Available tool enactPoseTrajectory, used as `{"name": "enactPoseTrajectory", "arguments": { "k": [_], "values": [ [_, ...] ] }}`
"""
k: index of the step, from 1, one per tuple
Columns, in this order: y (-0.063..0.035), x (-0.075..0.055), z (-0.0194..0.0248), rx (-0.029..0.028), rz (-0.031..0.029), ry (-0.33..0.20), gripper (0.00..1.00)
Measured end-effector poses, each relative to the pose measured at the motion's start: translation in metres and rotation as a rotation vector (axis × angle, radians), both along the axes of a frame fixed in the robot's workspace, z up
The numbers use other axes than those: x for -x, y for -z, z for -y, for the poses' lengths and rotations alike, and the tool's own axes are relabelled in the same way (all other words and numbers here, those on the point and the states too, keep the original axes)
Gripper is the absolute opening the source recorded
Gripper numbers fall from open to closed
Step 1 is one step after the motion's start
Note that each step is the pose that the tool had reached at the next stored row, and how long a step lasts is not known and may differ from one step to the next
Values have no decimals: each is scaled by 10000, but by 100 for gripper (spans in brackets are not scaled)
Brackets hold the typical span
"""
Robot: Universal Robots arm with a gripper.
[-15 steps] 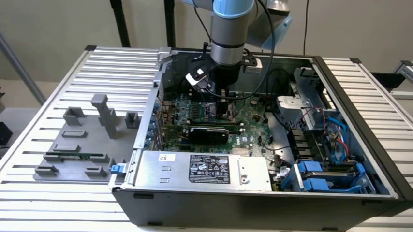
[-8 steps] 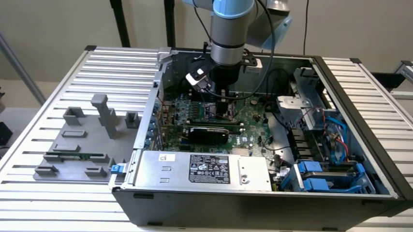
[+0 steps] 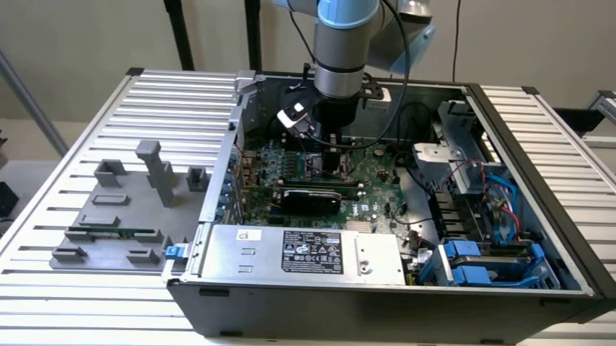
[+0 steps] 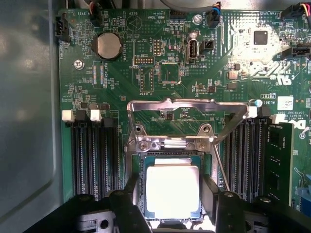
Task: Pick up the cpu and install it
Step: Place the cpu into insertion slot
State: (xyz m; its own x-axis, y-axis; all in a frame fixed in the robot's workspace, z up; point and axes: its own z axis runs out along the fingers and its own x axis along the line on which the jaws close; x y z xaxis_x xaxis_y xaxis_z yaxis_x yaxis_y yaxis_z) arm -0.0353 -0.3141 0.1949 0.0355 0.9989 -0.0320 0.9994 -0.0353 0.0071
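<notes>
The slatted table (image 3: 173, 94) carries an open computer case (image 3: 539, 180) toward the exterior view's right and a grey fixture tray (image 3: 115, 216) toward its left. The arm (image 3: 342, 43) reaches straight down into the far half of the case, over the motherboard (image 4: 194, 58).

The wrist view looks onto the processor socket (image 4: 138, 167). The cpu (image 4: 172, 187) lies flat and square inside it, silver top up, so the pick-up and the placing look done. The gripper (image 4: 171, 196) hangs directly over the chip. Its jaws are spread wide and stand one on each side of the chip, with a thin dark gap at either edge. As far as I can judge it grips nothing.

The metal load plate (image 4: 187, 104) stands swung up on the far side of the socket, and its lever (image 4: 221, 170) is unlatched. The chip appears seated but not clamped, so the install looks close to complete, not finished.
</notes>
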Motion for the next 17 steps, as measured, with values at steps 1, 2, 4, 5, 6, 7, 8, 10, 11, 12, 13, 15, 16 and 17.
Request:
{"name": "enactPoseTrajectory", "arguments": {
  "k": [1, 2, 4, 5, 6, 7, 8, 10, 11, 12, 13, 15, 16, 17],
  "values": [
    [-2, 1, 1, 6, -4, 1, 62],
    [-2, 1, 1, 6, -4, 1, 62],
    [-2, 1, 1, 6, -4, 1, 62],
    [-3, 1, 1, 6, -3, 1, 62],
    [-8, 1, 1, 8, -5, 2, 62],
    [-17, 1, 2, 8, -5, 1, 62],
    [-32, 1, 2, 8, -5, 2, 62],
    [-72, 1, 1, 6, -4, 2, 62],
    [-99, 1, 1, 7, -4, 2, 62],
    [-125, 1, 1, 7, -4, 2, 62],
    [-153, 1, 1, 7, -4, 2, 62],
    [-202, 1, 2, 7, -4, 1, 60],
    [-216, 1, 2, 7, -4, 1, 53],
    [-225, 1, 2, 7, -5, 1, 53]
  ]
}}
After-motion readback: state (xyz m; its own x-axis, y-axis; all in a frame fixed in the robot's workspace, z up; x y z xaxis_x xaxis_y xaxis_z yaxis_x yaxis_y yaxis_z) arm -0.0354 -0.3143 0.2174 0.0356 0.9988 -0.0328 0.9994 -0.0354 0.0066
